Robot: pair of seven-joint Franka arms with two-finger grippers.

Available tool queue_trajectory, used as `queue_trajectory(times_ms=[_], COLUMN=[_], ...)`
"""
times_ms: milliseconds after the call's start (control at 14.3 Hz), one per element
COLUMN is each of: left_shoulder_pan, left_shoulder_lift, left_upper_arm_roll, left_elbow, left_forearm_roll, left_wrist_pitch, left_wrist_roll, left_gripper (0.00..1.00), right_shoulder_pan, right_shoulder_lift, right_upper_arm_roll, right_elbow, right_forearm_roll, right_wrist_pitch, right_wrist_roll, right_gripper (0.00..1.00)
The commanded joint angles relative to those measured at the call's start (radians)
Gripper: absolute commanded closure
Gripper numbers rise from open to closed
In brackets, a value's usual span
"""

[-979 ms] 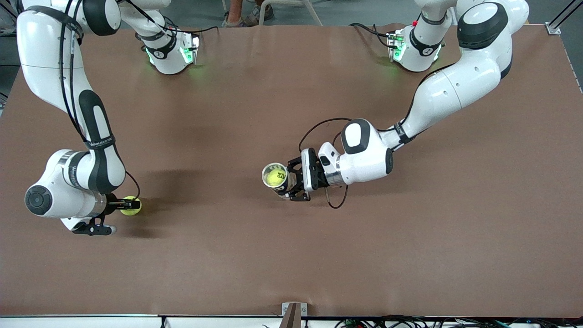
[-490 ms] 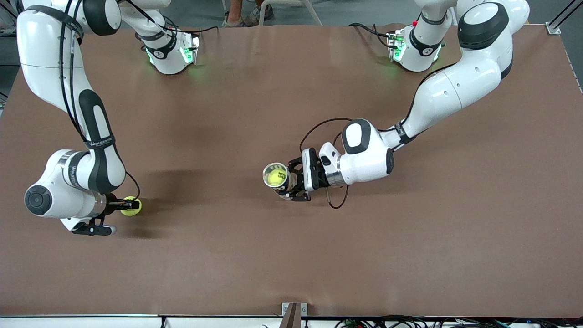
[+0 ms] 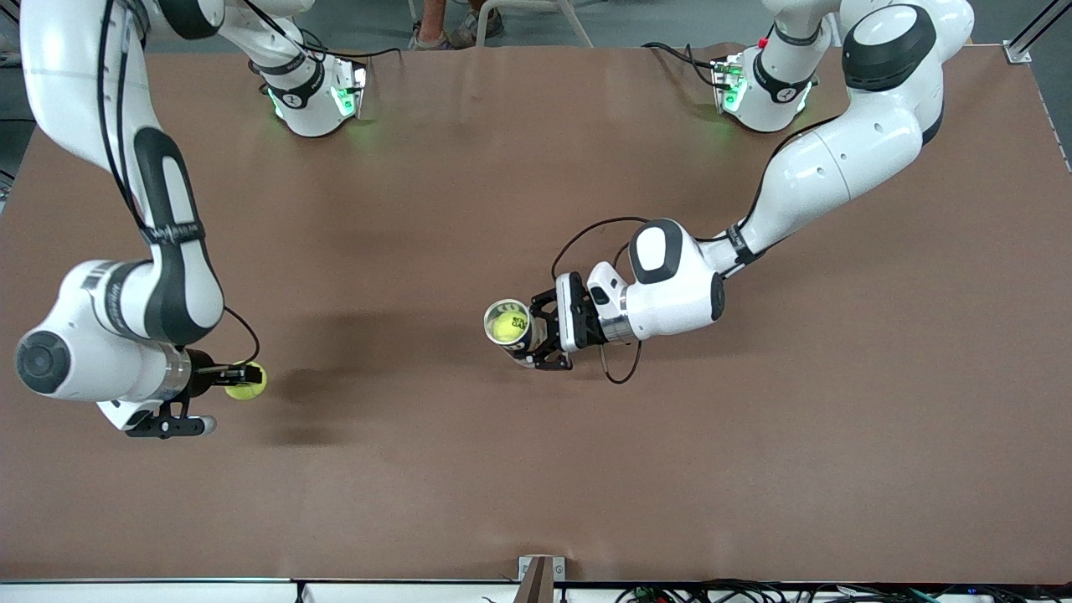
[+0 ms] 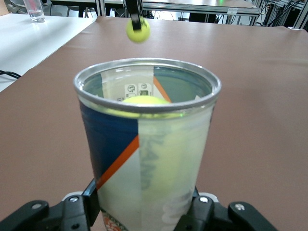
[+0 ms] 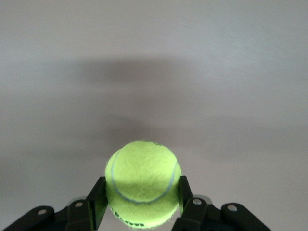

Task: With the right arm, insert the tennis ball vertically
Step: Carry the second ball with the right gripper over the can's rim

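Front view: right gripper (image 3: pixel 237 378) clamps tennis ball (image 3: pixel 246 380) above the table (image 3: pixel 837 435); left gripper (image 3: pixel 536 335) grips upright can (image 3: pixel 508 324).
Left wrist view: can (image 4: pixel 144 144) between jaws, ball inside.
Right wrist view: tennis ball (image 5: pixel 143 183) between jaws.

Even, bright overhead light was cast; soft shadows were thrown on the table (image 3: pixel 469 469) beside the tennis ball (image 3: pixel 246 381). Its fuzz was rendered sharp, the surface under it blurred.
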Motion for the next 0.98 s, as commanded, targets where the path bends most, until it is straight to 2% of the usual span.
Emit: queue_trajectory(times_ms=[0,140,280,490,769,909], left_shoulder_pan=[0.018,0.018,0.016,0.013,0.013,0.013], left_shoulder_lift=[0.013,0.013,0.013,0.013,0.013,0.013], left_upper_arm_roll=[-0.028,-0.028,-0.028,-0.028,-0.028,-0.028], left_elbow=[-0.009,-0.009,-0.01,-0.01,-0.01,-0.01], left_forearm_roll=[-0.026,-0.026,-0.026,-0.026,-0.026,-0.026], left_wrist_pitch=[0.006,0.006,0.006,0.006,0.006,0.006], left_wrist_roll=[0.04,0.04,0.04,0.04,0.04,0.04], left_gripper=[0.32,0.32,0.32,0.32,0.32,0.32], right_shoulder_pan=[0.048,0.131,0.249,0.331,0.377,0.387], right_shoulder_lift=[-0.131,-0.181,-0.184,-0.179,-0.144,-0.113], right_upper_arm_roll=[0.044,0.076,0.076,0.076,0.078,0.078], right_elbow=[-0.008,0.012,0.092,0.111,0.111,0.111], right_forearm_roll=[0.097,0.106,0.102,0.113,0.132,0.193], right_wrist_pitch=[-0.056,-0.056,-0.057,-0.045,-0.001,0.002], right_wrist_roll=[0.074,0.219,0.423,0.656,0.715,0.715], right_gripper=[0.73,0.73,0.73,0.73,0.73,0.72])
